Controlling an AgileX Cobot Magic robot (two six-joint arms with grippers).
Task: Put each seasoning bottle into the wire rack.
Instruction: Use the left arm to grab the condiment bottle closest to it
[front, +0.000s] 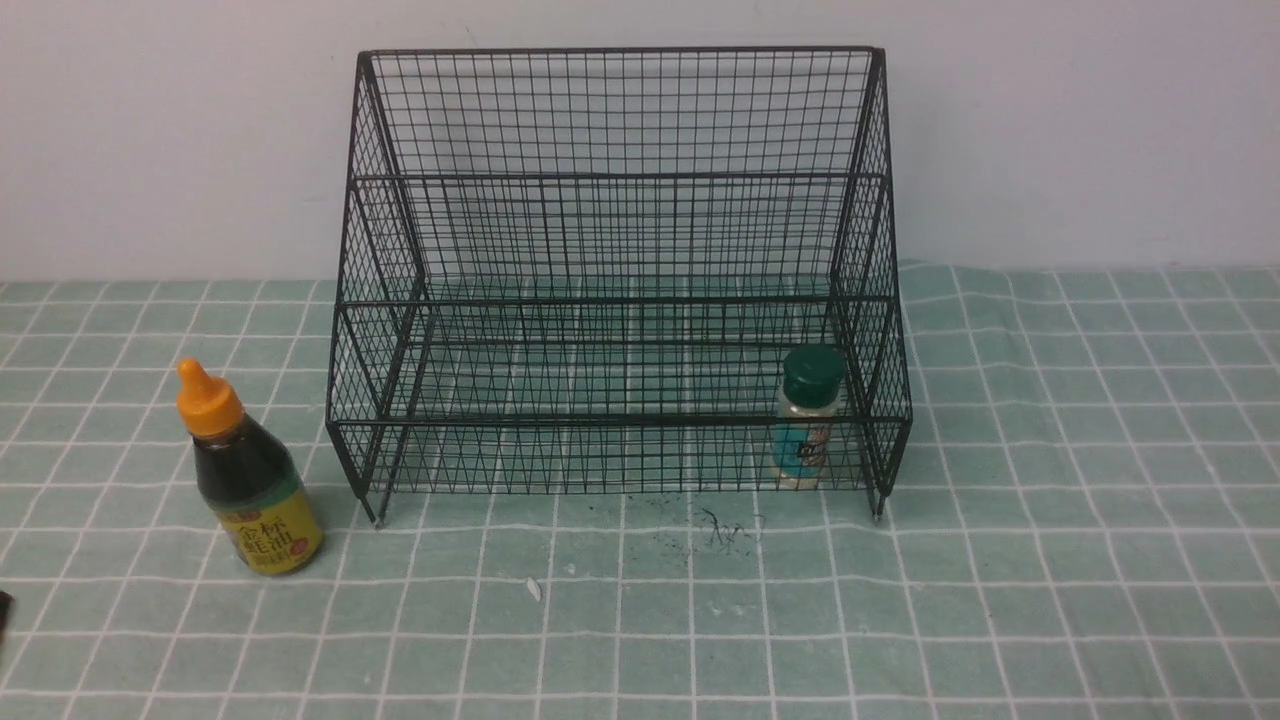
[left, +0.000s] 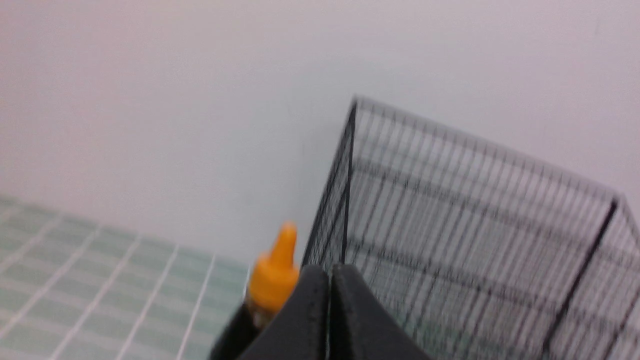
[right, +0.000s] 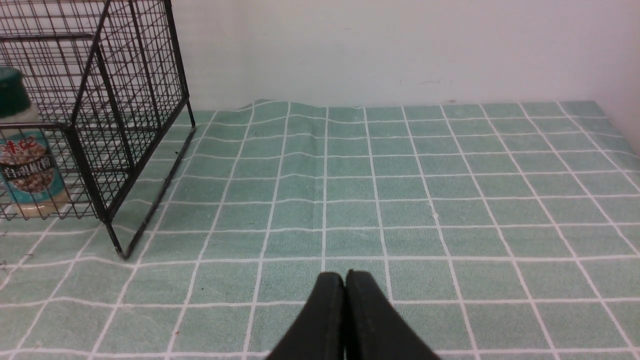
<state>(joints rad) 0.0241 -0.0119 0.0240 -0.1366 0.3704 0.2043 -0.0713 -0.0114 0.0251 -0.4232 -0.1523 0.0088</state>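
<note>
Task half done, by the look of it. Wire rack (front: 620, 270) stands at the back of the table (front: 1050, 600), against the wall. The green-lidded shaker (front: 808, 420) is already inside, upright on the lowest tier, tucked into the rack's front right corner, roughly 4 o'clock from the rack's middle in the front view. The dark-sauce bottle (front: 250, 475) is still outside: upright on the table near the rack's front left leg, about 8 o'clock from the rack's middle, not touching the wire. That bottle is what remains to be picked up and put in. Left jaws: pressed flat together, nothing between them. The left wrist view shows the bottle's orange cap (left: 274, 280) just past them at about 10 o'clock, and the front view shows nothing around the bottle, so I judge no contact. Right jaws: likewise clamped tight on nothing, a hand's length above bare table, well off to the rack's right side, with the shaker visible through the mesh.
</note>
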